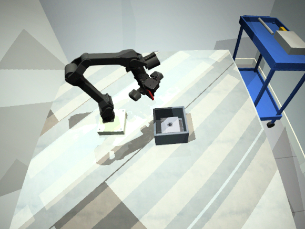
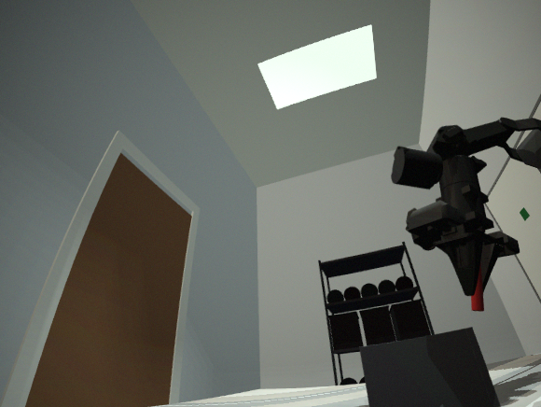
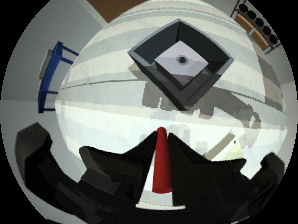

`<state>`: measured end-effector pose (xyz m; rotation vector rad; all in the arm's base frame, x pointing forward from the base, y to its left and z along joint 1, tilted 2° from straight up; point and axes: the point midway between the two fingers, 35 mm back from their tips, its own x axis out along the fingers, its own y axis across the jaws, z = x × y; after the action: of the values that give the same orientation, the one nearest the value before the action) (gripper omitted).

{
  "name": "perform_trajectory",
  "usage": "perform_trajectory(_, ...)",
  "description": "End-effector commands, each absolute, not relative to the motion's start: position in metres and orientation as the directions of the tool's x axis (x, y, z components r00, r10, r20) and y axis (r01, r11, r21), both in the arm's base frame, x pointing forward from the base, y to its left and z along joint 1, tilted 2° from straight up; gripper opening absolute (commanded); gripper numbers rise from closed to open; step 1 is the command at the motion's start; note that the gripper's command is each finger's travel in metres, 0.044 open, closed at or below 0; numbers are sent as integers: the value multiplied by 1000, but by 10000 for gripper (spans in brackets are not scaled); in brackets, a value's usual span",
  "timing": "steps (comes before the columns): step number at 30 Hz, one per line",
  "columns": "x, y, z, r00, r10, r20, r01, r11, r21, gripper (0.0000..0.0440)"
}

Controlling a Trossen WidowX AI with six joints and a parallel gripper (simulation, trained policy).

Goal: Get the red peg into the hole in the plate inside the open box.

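My gripper is shut on the red peg. The peg sticks out past the fingertips, close to upright in the exterior view, and is held up in the air. The dark grey open box stands on the table; the gripper is above and outside it, on its back-left side in the top view. In the box lies the light plate with a round hole, which shows nothing in it.
The arm's pale base block is left of the box in the top view. A blue cart stands beyond the table's right edge. A dark shelf rack stands in the background.
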<state>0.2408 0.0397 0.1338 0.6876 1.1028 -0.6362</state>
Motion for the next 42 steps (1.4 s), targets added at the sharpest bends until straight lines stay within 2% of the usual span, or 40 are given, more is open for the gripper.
perform_trajectory(1, 251, 25, 141, 334, -143, -932, 765, 618, 180, 0)
perform_trajectory(24, 294, -48, 134, 352, -224, -909, 842, 501, 202, 1)
perform_trajectory(42, 317, -83, 107, 311, -211, -927, 877, 440, 194, 9)
